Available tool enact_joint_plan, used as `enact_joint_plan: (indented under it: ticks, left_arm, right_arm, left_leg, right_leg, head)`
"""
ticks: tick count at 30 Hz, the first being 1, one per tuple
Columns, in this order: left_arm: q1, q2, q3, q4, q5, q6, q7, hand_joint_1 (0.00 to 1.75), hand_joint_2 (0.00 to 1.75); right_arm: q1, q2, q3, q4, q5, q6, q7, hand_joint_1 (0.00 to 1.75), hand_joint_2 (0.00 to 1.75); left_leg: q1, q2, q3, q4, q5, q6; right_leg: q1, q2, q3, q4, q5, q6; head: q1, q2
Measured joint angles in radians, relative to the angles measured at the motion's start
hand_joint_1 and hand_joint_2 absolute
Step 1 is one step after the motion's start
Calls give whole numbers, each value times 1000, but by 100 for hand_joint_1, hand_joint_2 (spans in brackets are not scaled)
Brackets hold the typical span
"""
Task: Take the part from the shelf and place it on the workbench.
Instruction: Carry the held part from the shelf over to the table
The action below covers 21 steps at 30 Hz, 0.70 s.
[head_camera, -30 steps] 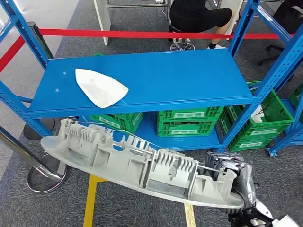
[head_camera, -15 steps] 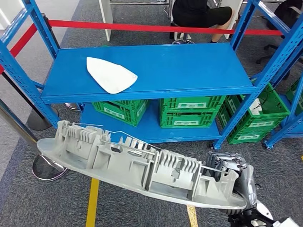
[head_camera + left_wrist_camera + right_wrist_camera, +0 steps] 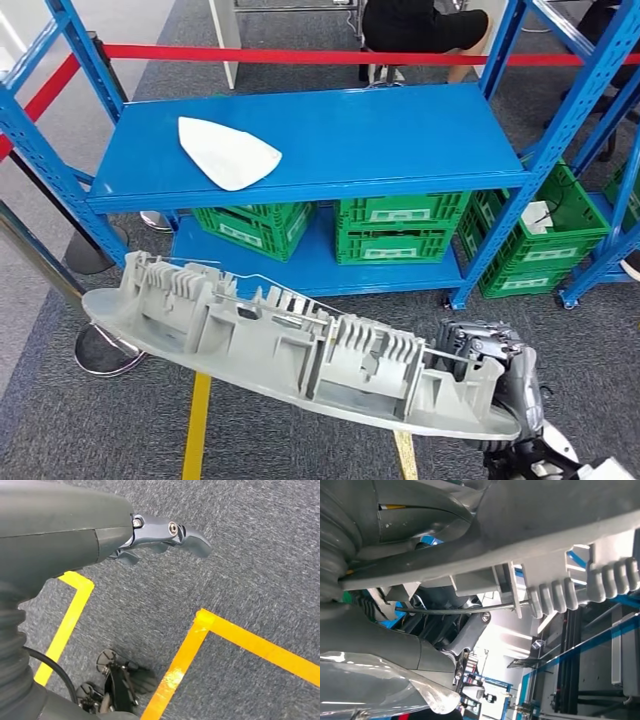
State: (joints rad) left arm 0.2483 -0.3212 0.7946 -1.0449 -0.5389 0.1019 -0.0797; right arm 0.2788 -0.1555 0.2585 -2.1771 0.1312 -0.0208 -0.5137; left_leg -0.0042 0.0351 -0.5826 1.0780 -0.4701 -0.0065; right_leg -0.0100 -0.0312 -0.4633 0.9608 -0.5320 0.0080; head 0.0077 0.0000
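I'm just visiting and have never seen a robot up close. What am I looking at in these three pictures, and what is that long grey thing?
A walking robot with two arms took these. The wide picture comes from its head, looking down. Its right hand grips one end of a long grey ribbed plastic part. Beyond stands a blue shelf with a white part on it and green crates underneath. The other two pictures come from cameras at its wrists: one looks past the empty left hand at grey carpet with yellow tape; the other shows the held part very close.
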Motion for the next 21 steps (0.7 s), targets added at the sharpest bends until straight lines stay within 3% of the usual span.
enact_joint_plan:
  ticks: [2, 4, 6, 7, 9, 10, 11, 12, 13, 15, 17, 18, 20, 21]
  left_arm:
    - [0, 0, -1, -2, 0, 0, 0, 0, 175]
    - [1, -1, -1, -3, 0, 0, 0, 0, 175]
    - [2, -2, -1, -4, 0, 1, 0, 0, 175]
    - [2, -3, -1, -5, 0, 1, 0, 0, 175]
    - [3, -3, -1, -6, 0, 0, 0, 0, 175]
    - [3, -3, -1, -6, 0, 0, 0, 0, 175]
    - [3, -4, 0, -6, 1, 0, 0, 0, 175]
    - [3, -4, 0, -6, 1, 0, 0, 0, 175]
    - [3, -4, 0, -6, 1, 0, 0, 0, 175]
    - [3, -4, 0, -6, 1, 0, 0, 0, 175]
    - [3, -4, -1, -7, 1, 0, 0, 0, 175]
    - [3, -4, -2, -7, 1, 0, 0, 0, 175]
    - [5, -4, -1, -8, 1, 0, 0, 0, 175]
    - [6, -4, -1, -9, 1, 0, 0, 0, 175]
  right_arm:
    - [0, 1, 0, 0, 0, 0, 0, 175, 175]
    - [-1, 1, 0, 0, 0, 0, 0, 175, 175]
    - [-2, 1, 0, -1, 1, 0, 0, 175, 175]
    - [-3, 1, 0, -2, 0, 0, 0, 175, 175]
    - [-3, 1, 0, -1, 0, 0, 0, 175, 175]
    - [-2, 1, 0, -1, 0, 0, 0, 175, 175]
    - [-2, 2, 0, -1, 0, 0, 0, 175, 175]
    - [-1, 2, 0, -1, 0, 0, 0, 175, 175]
    - [-1, 2, 0, -1, 0, 0, 0, 175, 175]
    - [-1, 2, 0, -1, 0, 0, 0, 175, 175]
    - [-1, 2, 0, -2, 0, 0, 0, 175, 175]
    - [-1, 2, 0, -3, 0, 0, 0, 175, 175]
    - [-1, 2, 0, -3, 0, 0, 0, 175, 175]
    - [-1, 2, 0, -4, 0, 0, 0, 175, 175]
  left_leg:
    - [-9, 20, 28, -63, 7, 16]
    - [-10, 7, 25, -75, 4, 32]
    - [-4, -11, 25, -87, 5, 44]
    - [-1, -20, 25, -91, 9, 48]
    - [-2, -37, 21, -91, 12, 54]
    - [-4, -45, 19, -91, 13, 55]
    - [-5, -54, 18, -90, 14, 55]
    - [-6, -64, 18, -88, 14, 55]
    - [-7, -75, 18, -86, 14, 55]
    - [-9, -97, 16, -81, 16, 51]
    - [-7, -116, 5, -75, 21, 41]
    - [-6, -126, -2, -73, 25, 34]
    - [-4, -137, -13, -70, 30, 20]
    - [-5, -124, -21, -55, 18, 13]
  right_leg:
    - [4, -14, -1, 3, -3, 9]
    - [7, -32, -5, 5, -6, 20]
    - [6, -24, -19, 31, -31, 31]
    - [5, -9, -40, 74, -58, 34]
    - [2, 20, -108, 214, -121, 38]
    - [2, 26, -140, 276, -140, 39]
    - [1, 28, -159, 309, -141, 39]
    - [1, 30, -157, 297, -118, 38]
    - [1, 35, -136, 247, -81, 35]
    - [0, 76, -74, 104, -11, 27]
    - [-1, 115, -40, 31, 7, 20]
    - [-1, 118, -38, 27, 5, 17]
    - [-3, 95, -38, 23, 12, 8]
    - [-6, 81, -37, 20, 16, 3]
  head:
    - [0, 0]
    - [1, 0]
    - [4, 0]
    - [7, 0]
    - [12, 0]
    - [12, 0]
    - [12, 0]
    - [12, 0]
    - [12, 0]
    - [12, 0]
    - [11, 0]
    - [11, 0]
    - [11, 0]
    - [9, 0]
